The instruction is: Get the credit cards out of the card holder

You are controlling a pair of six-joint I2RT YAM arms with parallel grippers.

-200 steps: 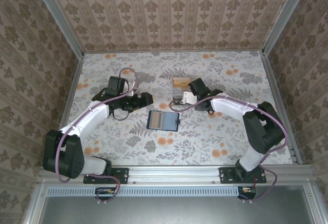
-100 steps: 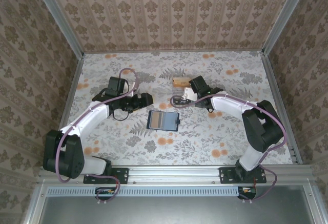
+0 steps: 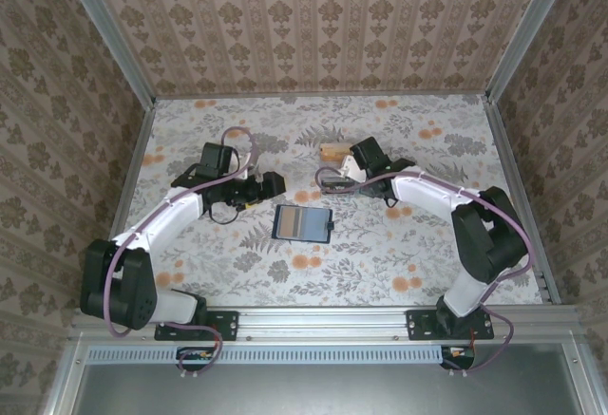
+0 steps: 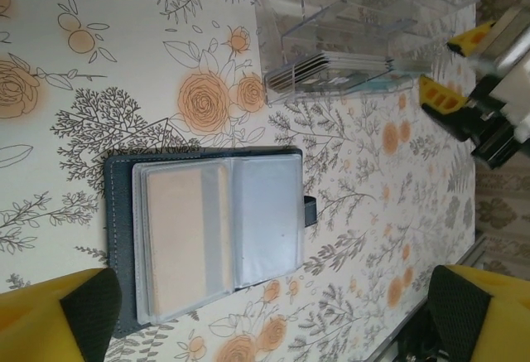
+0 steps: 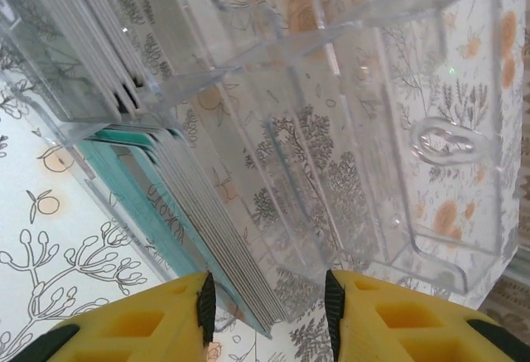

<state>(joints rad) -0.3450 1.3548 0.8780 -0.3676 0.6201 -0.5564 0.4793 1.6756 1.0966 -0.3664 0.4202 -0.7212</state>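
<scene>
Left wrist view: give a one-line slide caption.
Open card holder lies flat on floral table, clear box beyond.

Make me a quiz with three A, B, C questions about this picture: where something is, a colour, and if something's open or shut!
1. Where is the small dark navy folding card holder?
A) near the middle of the flowered table
B) on the wallpapered wall
C) on the metal rail
2. What colour are the table's round flowers?
A) blue
B) orange
C) green
3. The card holder is:
A) folded shut
B) standing upright
C) lying open
Answers: 1 A, it rests on the tabletop. 2 B, the blooms are orange. 3 C, its pockets face up.
</scene>
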